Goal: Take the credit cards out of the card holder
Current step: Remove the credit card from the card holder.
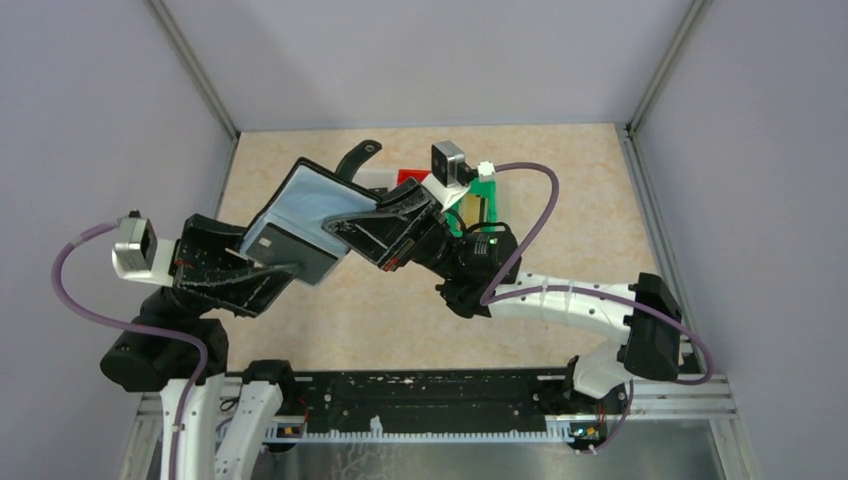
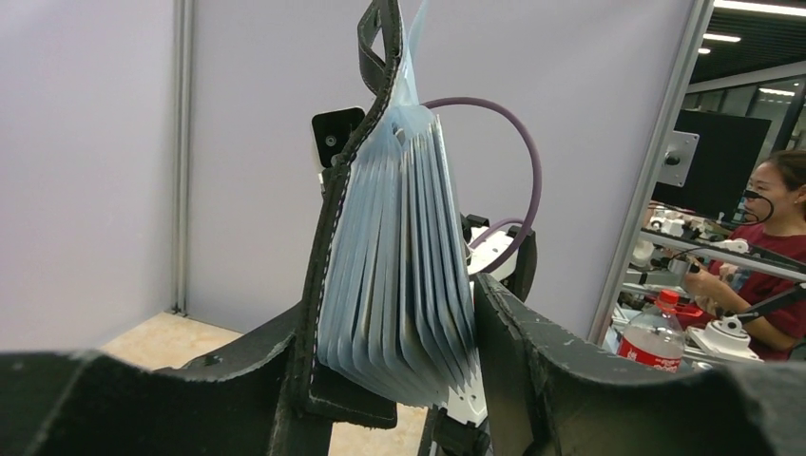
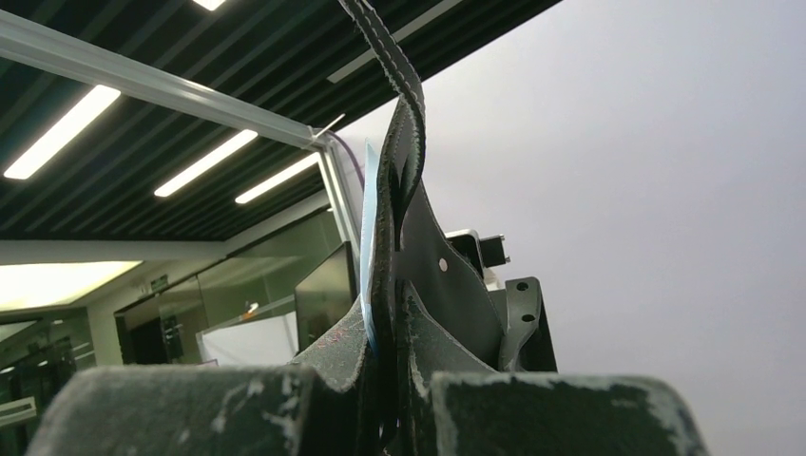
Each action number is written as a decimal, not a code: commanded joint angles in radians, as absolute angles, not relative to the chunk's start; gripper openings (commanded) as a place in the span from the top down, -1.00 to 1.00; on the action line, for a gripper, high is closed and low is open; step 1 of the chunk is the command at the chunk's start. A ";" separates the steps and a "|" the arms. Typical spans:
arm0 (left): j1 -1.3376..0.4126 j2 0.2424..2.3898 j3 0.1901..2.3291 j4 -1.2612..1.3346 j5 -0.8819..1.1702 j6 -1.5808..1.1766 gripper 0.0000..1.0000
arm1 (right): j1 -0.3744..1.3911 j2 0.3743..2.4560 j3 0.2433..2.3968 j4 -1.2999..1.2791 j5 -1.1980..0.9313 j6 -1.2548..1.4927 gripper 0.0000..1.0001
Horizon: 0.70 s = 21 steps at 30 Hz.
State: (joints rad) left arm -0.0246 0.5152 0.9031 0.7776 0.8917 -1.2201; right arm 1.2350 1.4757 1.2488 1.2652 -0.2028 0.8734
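Card holder (image 1: 310, 205): held open in the air above the table, between both grippers. Black stitched cover, fan of pale blue translucent sleeves, strap tab (image 1: 357, 158) pointing to the far side.
Credit cards: one dark card (image 1: 280, 245) shows through the sleeve nearest the left gripper.
Left gripper (image 1: 285, 268): jaws part-way apart, cover and sleeve pack filling the gap and touching both fingers.
Right gripper (image 1: 365, 225): pinched tight on the cover's opposite edge.
Table (image 1: 560, 200): beige marbled top. Red bin (image 1: 410, 176) and green bin (image 1: 485, 200) behind the right wrist.
Room: pale lilac walls, aluminium corner posts.
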 commanded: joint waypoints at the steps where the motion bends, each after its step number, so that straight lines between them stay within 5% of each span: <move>1: -0.029 0.525 0.933 0.810 0.904 -1.262 -0.11 | 1.240 1.445 1.255 1.382 -0.168 0.859 1.00; 9: -0.029 0.537 0.925 0.659 0.880 -1.250 0.63 | 1.220 1.441 1.215 1.380 -0.157 0.835 1.00; 12: -0.029 0.549 0.918 0.563 0.874 -1.178 0.97 | 1.160 1.424 1.161 1.358 -0.165 0.879 0.46; 16: -0.029 0.585 0.924 0.394 0.923 -1.002 1.00 | 1.044 1.333 1.026 1.242 -0.184 0.895 -0.24; 21: -0.030 0.648 0.991 -0.055 0.894 -0.536 1.00 | 0.908 1.114 0.902 0.883 -0.188 0.763 -0.47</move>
State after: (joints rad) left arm -0.0269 0.6075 0.9165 0.3206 0.9276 -0.9295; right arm 0.9745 1.2964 0.9333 1.1126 -0.1783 0.8673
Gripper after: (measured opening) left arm 0.381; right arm 0.721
